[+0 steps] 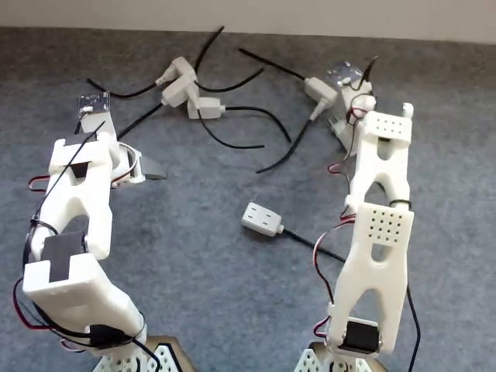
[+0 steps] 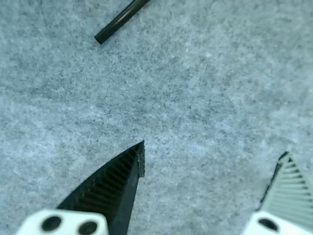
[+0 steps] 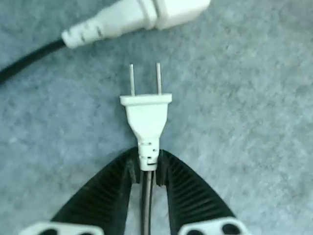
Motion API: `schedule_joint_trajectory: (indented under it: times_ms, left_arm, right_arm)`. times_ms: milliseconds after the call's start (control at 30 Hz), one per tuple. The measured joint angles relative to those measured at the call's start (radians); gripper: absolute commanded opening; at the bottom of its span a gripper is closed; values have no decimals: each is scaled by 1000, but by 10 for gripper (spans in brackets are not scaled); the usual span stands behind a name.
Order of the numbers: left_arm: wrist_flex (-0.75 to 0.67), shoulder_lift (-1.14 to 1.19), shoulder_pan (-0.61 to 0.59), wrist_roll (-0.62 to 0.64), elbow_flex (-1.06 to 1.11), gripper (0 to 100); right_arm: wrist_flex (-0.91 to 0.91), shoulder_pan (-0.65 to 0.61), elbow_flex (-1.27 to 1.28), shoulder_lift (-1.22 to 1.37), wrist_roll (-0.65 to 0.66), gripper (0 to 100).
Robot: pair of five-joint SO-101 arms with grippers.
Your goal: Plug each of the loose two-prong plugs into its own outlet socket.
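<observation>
The right claw (image 3: 146,169) is clenched on the neck of a plug (image 3: 145,115), whose prongs point away toward another white connector (image 3: 146,14) just beyond. The left claw (image 2: 213,149) is released, above bare carpet (image 2: 205,73). I judge the task is near its end: the socket (image 1: 261,218) lies in the middle with nothing in it, and more plugs (image 1: 186,93) lie in a heap at the far side. Those look to be joined already. Behind the grey carpet runs a pale strip (image 1: 310,14).
</observation>
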Motion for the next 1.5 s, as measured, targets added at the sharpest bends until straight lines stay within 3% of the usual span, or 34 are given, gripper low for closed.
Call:
schedule_joint_trajectory:
  times_ms: [233, 500, 933, 1300, 1500]
  left_arm:
    - [0, 0, 0, 0, 0, 397]
    - [0, 0, 0, 0, 0, 397]
    - [0, 0, 8, 0, 0, 397]
    - [-2, 0, 8, 0, 8, 397]
    - [-5, 0, 32, 0, 18, 397]
  right_arm:
    - [333, 87, -258, 23, 2, 15]
    - [341, 213, -500, 21, 2, 15]
    - [341, 493, -517, -25, 0, 15]
    - [341, 721, -517, -94, -199, 15]
    - [341, 830, -517, -117, -216, 18]
